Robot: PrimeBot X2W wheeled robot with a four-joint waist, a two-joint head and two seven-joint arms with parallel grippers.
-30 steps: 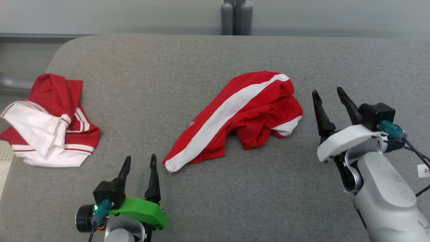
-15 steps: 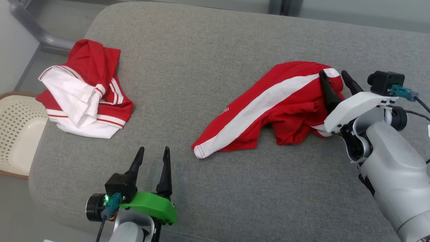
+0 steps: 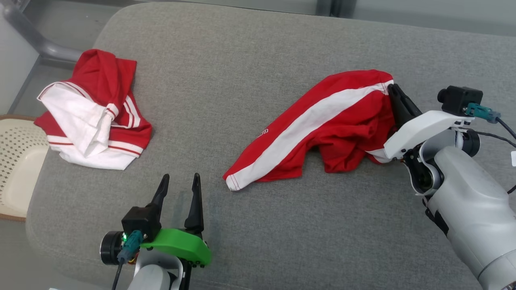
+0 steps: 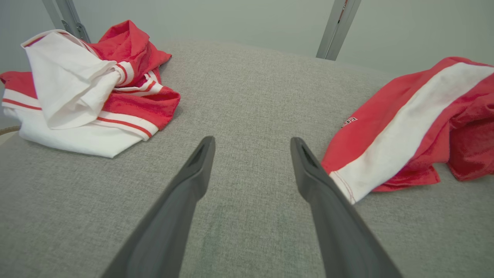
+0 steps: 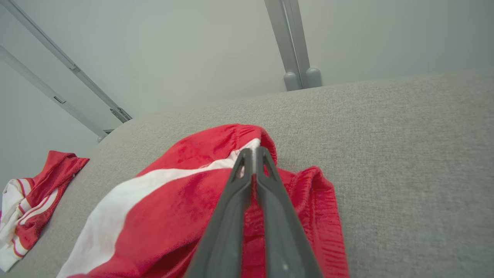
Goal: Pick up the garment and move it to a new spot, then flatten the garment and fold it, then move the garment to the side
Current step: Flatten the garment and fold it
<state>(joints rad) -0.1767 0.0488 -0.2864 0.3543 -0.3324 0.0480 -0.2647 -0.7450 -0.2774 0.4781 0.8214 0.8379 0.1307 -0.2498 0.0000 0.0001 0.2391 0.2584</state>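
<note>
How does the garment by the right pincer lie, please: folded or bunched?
Bunched: the garment lies crumpled, its end rumpled where the right pincer is shut on it.

The left claw (image 3: pixel 180 176) hangs at 7 o'clock in the head view, fingers wide apart, pointing to 12. The right claw (image 3: pixel 393 88), at 3 o'clock, has fingers pressed together on the garment (image 3: pixel 322 121); its pale forearm (image 3: pixel 467 209) runs down to 5 o'clock.
</note>
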